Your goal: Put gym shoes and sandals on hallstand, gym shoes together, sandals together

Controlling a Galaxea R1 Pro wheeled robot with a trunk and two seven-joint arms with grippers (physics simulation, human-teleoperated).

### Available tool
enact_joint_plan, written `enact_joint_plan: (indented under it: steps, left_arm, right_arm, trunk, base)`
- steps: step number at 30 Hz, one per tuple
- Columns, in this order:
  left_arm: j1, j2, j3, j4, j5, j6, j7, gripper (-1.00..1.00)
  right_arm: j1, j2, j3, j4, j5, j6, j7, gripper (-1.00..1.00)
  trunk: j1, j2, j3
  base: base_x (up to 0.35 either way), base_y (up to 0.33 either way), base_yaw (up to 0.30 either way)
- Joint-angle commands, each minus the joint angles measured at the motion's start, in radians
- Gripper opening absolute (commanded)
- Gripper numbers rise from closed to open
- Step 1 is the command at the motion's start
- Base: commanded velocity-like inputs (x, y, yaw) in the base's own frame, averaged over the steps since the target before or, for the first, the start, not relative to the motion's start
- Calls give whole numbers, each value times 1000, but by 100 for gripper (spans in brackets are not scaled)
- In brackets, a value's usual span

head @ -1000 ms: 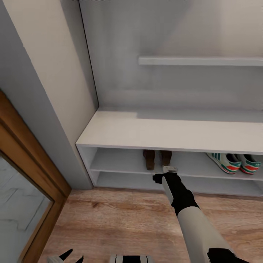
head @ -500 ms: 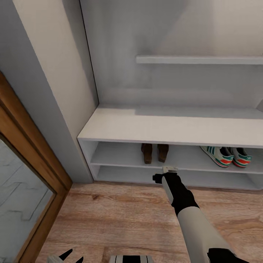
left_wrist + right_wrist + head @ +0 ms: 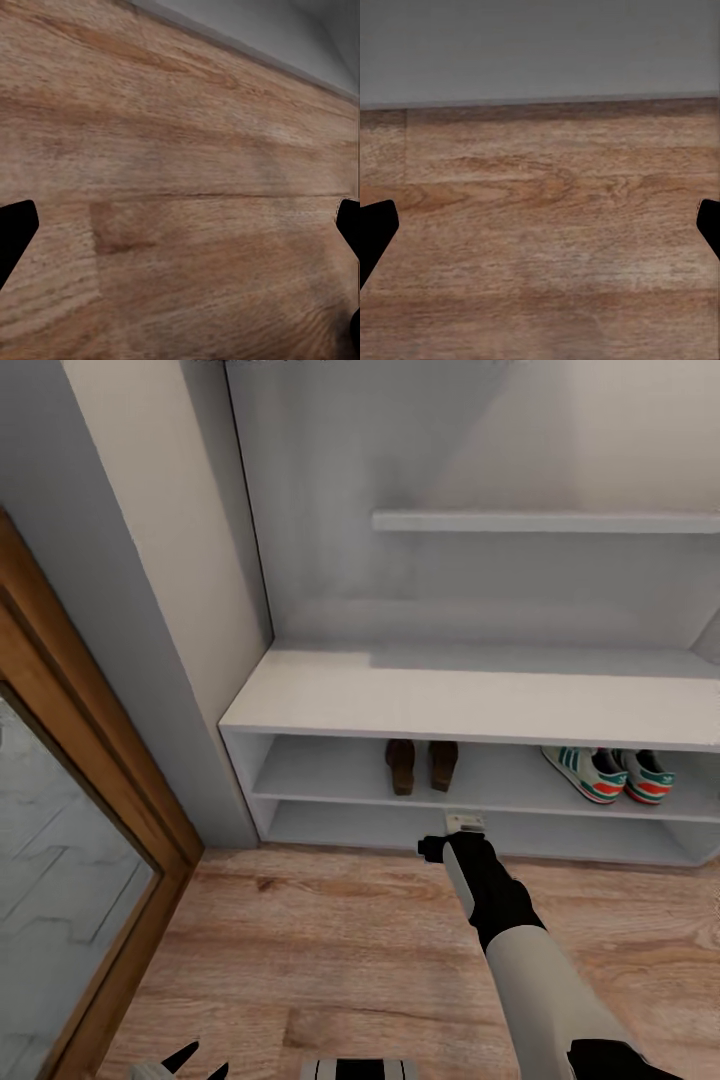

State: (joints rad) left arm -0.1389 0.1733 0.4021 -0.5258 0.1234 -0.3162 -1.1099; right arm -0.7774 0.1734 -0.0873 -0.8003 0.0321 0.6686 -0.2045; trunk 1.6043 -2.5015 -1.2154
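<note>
Wood-plank floor [image 3: 330,950] fills the lower half of your head view, running up to the pale grey rack [image 3: 470,705], whose bench top spans the middle of the frame with a wall shelf [image 3: 545,521] above it at upper right. A wood-framed glass door stands along the left edge.

Your right arm [image 3: 520,950] reaches up from the lower right corner, its gripper end just in front of the rack's lower shelf; you cannot tell from this view how the fingers stand. Seen from the right wrist, the right gripper [image 3: 540,232] has its black fingertips wide apart at the frame's two sides, holding nothing, with bare floor between them. Your left gripper [image 3: 180,232] is likewise spread and empty over the planks, its tips showing at the head view's bottom left.

On the rack's upper open shelf, the two sneakers [image 3: 608,773] sit side by side at right. The two sandals [image 3: 421,764] stand together near the shelf's middle, well apart from the sneakers.
</note>
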Motion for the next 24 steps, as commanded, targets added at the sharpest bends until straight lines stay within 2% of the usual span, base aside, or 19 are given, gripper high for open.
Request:
enact_joint_plan:
  steps: [1, 13, 24]
  left_arm:
    - [-1, 0, 2, 1, 1, -5, -4, 100]
    - [-1, -2, 3, 1, 2, -4, -4, 100]
    - [-1, -10, -1, -2, 2, -4, -4, 100]
  right_arm:
    - [0, 1, -3, -1, 3, 5, 0, 100]
    - [-1, 1, -1, 5, 2, 5, 0, 100]
    - [0, 1, -1, 7, 3, 5, 0, 100]
  trunk:
    - [-1, 0, -1]
    - [-1, 0, -1]
    - [-1, 0, -1]
  base:
    - [-298, 0, 0]
    - [-302, 0, 0]
    - [-70, 0, 0]
